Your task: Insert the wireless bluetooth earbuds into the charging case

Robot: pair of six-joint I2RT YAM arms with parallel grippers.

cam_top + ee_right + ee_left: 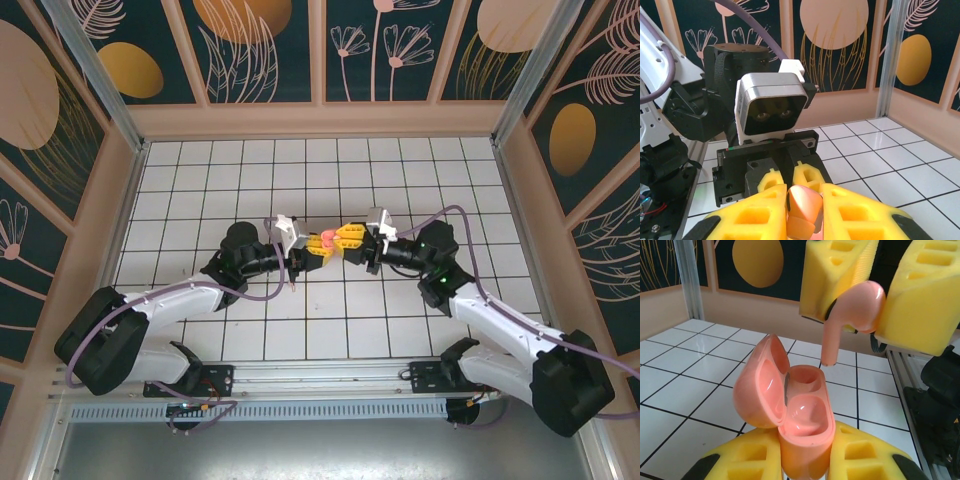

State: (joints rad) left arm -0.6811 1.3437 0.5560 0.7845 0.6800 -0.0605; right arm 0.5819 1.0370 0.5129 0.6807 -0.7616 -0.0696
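My left gripper point(805, 452) is shut on the lower body of the salmon-pink charging case point(807, 422), held upright above the tiled floor. Its lid point(762, 385) is swung open to the left, and the two sockets I can see look empty. My right gripper point(804, 194) is shut on the head of a pale pink earbud point(855, 307). The stem points down, just above and slightly right of the case's far socket, without touching it. From above, both grippers point(314, 248) point(350, 238) meet nose to nose at the floor's middle, with the case point(326, 241) between them.
The left arm's wrist camera point(771, 107) and black gripper body sit right in front of my right gripper. White tiled floor point(400, 160) stretches around both arms. Patterned walls enclose it, with metal posts point(687, 280) at the corners. Purple cables point(250, 296) trail from both wrists.
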